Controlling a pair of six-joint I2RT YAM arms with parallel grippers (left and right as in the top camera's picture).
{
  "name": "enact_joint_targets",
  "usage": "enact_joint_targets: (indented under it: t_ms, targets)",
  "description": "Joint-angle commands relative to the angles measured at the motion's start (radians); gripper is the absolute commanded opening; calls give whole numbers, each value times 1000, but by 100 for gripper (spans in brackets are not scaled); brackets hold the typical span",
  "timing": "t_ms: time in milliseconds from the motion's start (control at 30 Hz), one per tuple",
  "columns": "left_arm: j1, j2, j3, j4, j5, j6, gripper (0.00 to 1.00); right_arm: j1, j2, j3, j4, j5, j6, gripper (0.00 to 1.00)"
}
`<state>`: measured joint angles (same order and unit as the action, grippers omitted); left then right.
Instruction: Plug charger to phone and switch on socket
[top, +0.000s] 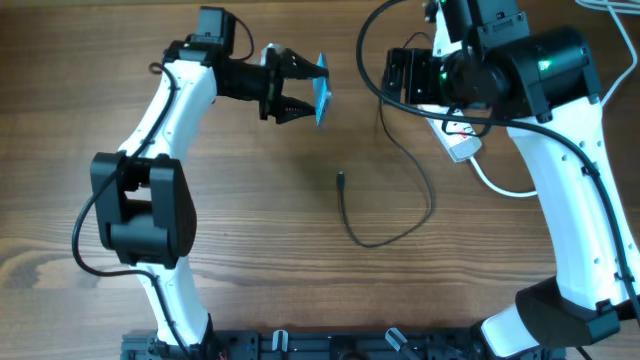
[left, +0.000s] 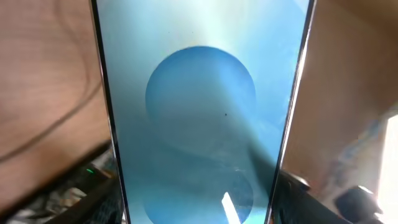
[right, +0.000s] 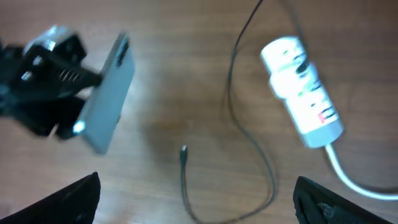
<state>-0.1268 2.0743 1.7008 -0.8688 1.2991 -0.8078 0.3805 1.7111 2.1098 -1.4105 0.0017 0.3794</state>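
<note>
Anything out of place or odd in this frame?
Nothing looks damaged or spilled. The phone is clamped on edge in the left gripper, lifted off the table rather than lying flat. The charger lies loose on the wood, its tip plugged into nothing.

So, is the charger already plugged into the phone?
No, the charger tip lies loose on the table, apart from the phone held in the left gripper.

glossy glass phone (left: 199, 112), white plastic socket (right: 301, 93), matt wood-grain table (top: 250, 220)

white arms (top: 182, 92), black joints (top: 145, 205), black left claw (top: 312, 90)
</note>
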Motion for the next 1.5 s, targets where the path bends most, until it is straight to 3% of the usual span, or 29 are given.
enact_joint_targets:
  t_ms: [0, 100, 500, 767, 900, 1167, 1233, 1367, 1467]
  targets:
    - [20, -31, 5, 6, 119, -151, 61, -10, 0, 2, 42, 213, 69, 100]
    - [23, -31, 5, 7, 148, -203, 60, -10, 0, 2, 73, 222, 69, 100]
    - [23, -31, 5, 6, 159, -222, 60, -4, 4, -19, 89, -174, 93, 100]
    - [23, -31, 5, 6, 158, -222, 60, 166, 97, -31, 114, -64, 133, 99]
    - [23, -31, 5, 6, 150, -222, 60, 266, 118, -31, 176, 98, 201, 99]
    - [22, -31, 5, 6, 147, -221, 60, 342, 245, -31, 203, 246, 336, 99]
    - [23, -31, 5, 6, 147, -221, 60, 342, 264, -31, 215, 254, 357, 94]
    - [22, -31, 5, 6, 148, -221, 60, 342, 275, -31, 277, 309, 356, 68]
    - [23, -31, 5, 6, 147, -221, 60, 342, 275, -31, 298, 338, 356, 56]
